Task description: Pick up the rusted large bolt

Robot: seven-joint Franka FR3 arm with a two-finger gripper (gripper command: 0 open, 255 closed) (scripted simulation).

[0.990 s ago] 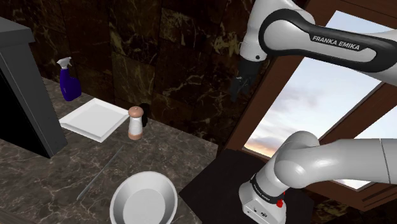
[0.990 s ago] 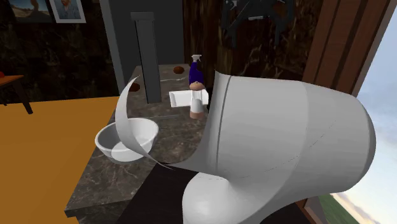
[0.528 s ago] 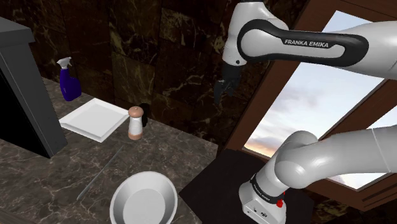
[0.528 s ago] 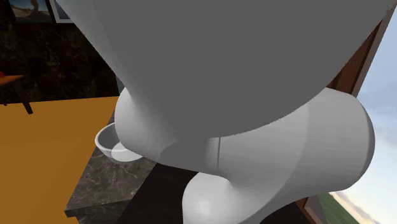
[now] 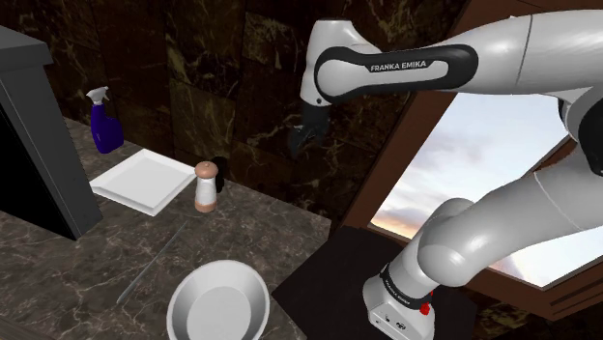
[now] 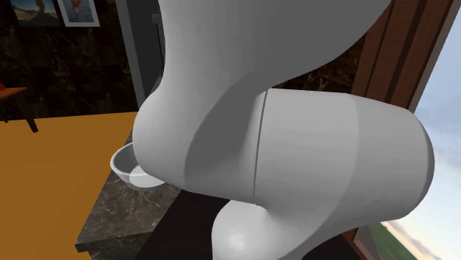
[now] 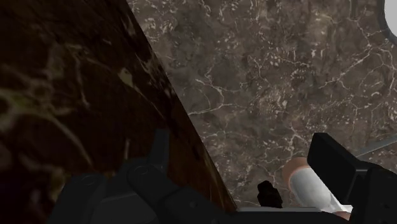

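Observation:
A small dark object [image 5: 221, 170], seemingly the bolt, stands on the dark marble counter [image 5: 106, 261] just behind a white shaker with a tan cap [image 5: 206, 186]. In the wrist view the same dark piece [image 7: 268, 193] sits close beside the shaker [image 7: 306, 185]. Its colour and shape are too dark to make out. My black gripper [image 5: 299, 147] hangs high in front of the marble wall, well above the pair and off to the shoulder view's right. Its fingers stand apart in the wrist view, so the gripper [image 7: 242, 145] is open and holds nothing.
A blue spray bottle [image 5: 104, 121] and a flat white tray [image 5: 143, 180] lie near a tall dark cabinet [image 5: 39, 145]. A white bowl [image 5: 219, 302] and a thin rod [image 5: 153, 261] are at the counter's front. The arm's white body [image 6: 295, 148] blocks the second exterior view.
The arm has swung toward the shoulder view's left and the gripper has come lower along the wall. Its fingers stayed open. Nothing on the counter moved.

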